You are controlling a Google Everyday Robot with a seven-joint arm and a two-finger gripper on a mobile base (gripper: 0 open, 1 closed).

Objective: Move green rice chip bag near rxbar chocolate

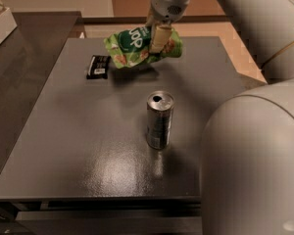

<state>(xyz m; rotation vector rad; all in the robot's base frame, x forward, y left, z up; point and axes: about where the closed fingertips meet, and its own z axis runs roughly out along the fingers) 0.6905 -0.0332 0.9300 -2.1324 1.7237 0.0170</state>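
Observation:
The green rice chip bag [132, 47] hangs in the air above the far part of the grey table [88, 146], held by my gripper [159, 38], which is shut on its right half. The bag's shadow falls on the table just below it. The rxbar chocolate [98, 66], a small flat black wrapper, lies on the table at the far left, a short way left of and below the bag.
A silver can [159, 120] stands upright in the middle of the table. My arm's large white body [255, 155] fills the right side. A darker counter [19, 72] runs along the left.

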